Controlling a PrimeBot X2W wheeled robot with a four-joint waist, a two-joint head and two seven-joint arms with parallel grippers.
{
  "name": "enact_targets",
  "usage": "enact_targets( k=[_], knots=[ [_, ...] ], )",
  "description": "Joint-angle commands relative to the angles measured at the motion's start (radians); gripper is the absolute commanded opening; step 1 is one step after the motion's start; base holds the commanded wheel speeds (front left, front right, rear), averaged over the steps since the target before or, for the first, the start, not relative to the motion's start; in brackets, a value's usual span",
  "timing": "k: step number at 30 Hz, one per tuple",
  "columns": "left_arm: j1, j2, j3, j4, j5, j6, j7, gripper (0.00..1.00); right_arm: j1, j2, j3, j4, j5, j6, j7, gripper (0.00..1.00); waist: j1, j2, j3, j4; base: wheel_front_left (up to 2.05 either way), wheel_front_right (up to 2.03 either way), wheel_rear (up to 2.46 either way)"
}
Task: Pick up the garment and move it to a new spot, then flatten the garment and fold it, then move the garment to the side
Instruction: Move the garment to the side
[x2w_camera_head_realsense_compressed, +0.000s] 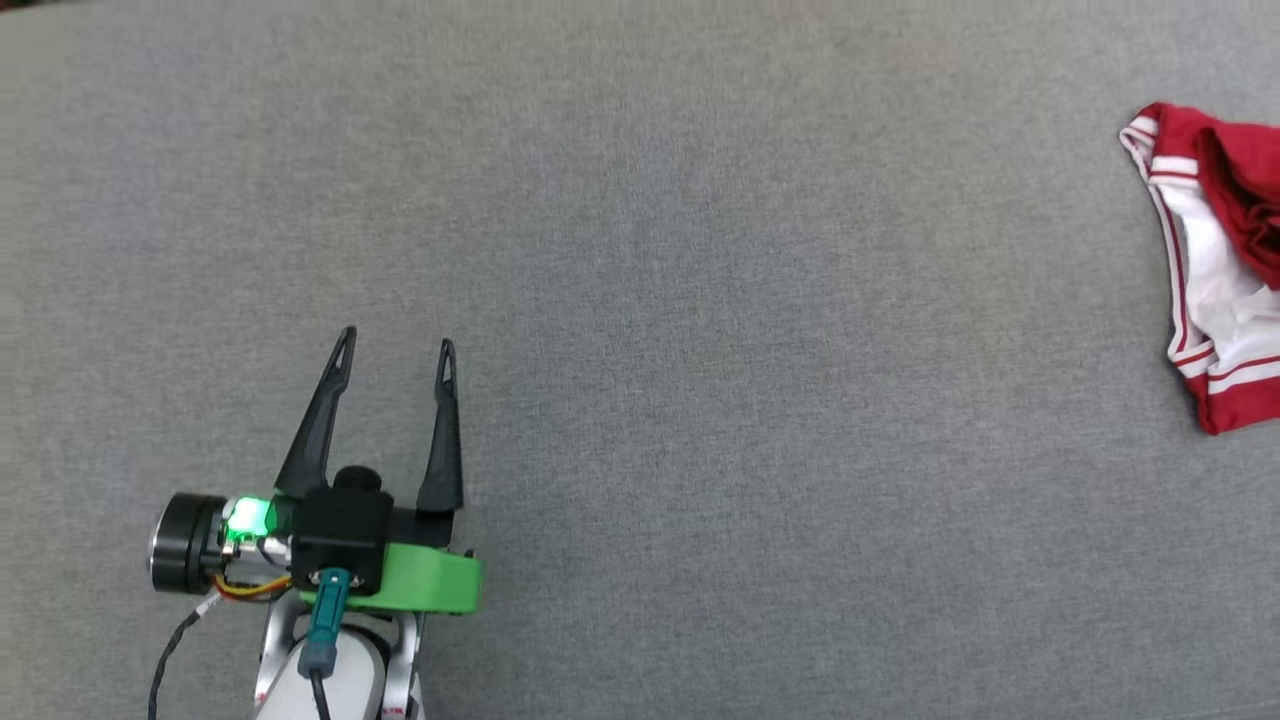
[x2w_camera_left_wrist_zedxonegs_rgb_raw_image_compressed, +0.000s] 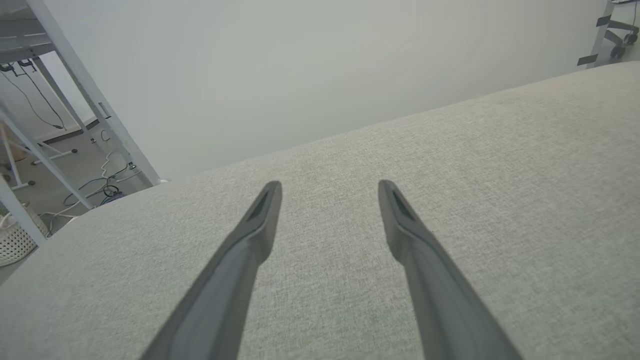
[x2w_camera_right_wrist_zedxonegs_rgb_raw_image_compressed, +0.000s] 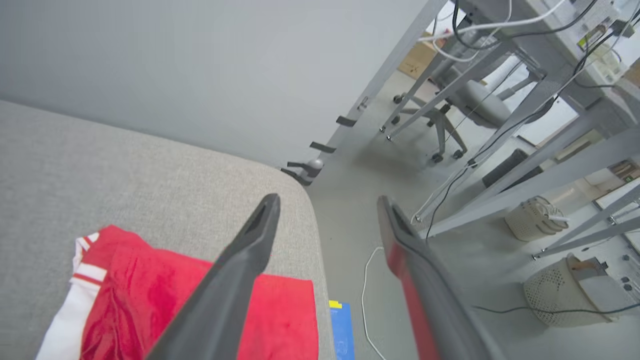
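The garment (x2w_camera_head_realsense_compressed: 1220, 290) is seen bunched at the head view's right edge, on the grey surface (x2w_camera_head_realsense_compressed: 700, 300). The left gripper (x2w_camera_head_realsense_compressed: 397, 338), at lower left, is held spread and empty. The right gripper (x2w_camera_right_wrist_zedxonegs_rgb_raw_image_compressed: 328, 199) is likewise spread.

Padded surface (x2w_camera_head_realsense_compressed: 640, 300) (x2w_camera_left_wrist_zedxonegs_rgb_raw_image_compressed: 500, 175) (x2w_camera_right_wrist_zedxonegs_rgb_raw_image_compressed: 125, 170) covered in grey woven fabric, broad and flat, with a rounded corner in the right wrist view. Lying directly on it, a red jersey T-shirt (x2w_camera_head_realsense_compressed: 1215, 270) (x2w_camera_right_wrist_zedxonegs_rgb_raw_image_compressed: 125, 300), crumpled, with a white sleeve and red-white striped trim showing. Far right in the head view, cut off by the frame; in the right wrist view, near the rounded corner, reaching almost to the side edge.
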Motion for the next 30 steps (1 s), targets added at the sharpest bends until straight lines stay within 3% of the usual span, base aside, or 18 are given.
enact_targets(
  k=[1, 6, 13, 21, 30],
  knots=[
    [0.016, -0.004, 0.007, 0.003, -0.009, 0.009, -0.006, 1.00, 0.023, 0.029, -0.027, -0.015, -0.017, -0.001, -0.044, 1.00, 0.0001, 0.0000, -0.069, 0.017, 0.00, 0.00, 0.00],
    [0.058, -0.016, 0.024, 0.013, -0.023, 0.015, -0.006, 1.00, 0.088, 0.141, -0.153, -0.105, -0.085, -0.001, -0.177, 1.00, 0.0001, 0.0000, -0.127, 0.039, 0.00, 0.00, 0.00],
    [0.090, -0.031, 0.036, 0.028, -0.028, 0.008, -0.006, 1.00, 0.208, 0.340, -0.260, -0.341, -0.186, -0.001, -0.229, 1.00, 0.0001, 0.0000, -0.178, 0.071, 0.00, 0.00, 0.00],
    [0.109, -0.050, 0.058, 0.046, -0.033, 0.000, -0.006, 1.00, 0.404, 0.575, -0.240, -0.533, -0.252, -0.001, -0.237, 1.00, 0.0001, 0.0000, -0.228, 0.097, 0.00, 0.00, 0.00],
    [0.138, -0.060, 0.075, 0.064, -0.030, -0.017, -0.006, 1.00, 0.610, 0.695, -0.211, -0.552, -0.257, -0.001, -0.239, 1.00, 0.0001, 0.0000, -0.273, 0.114, 0.00, 0.00, 0.00]
  ],
)
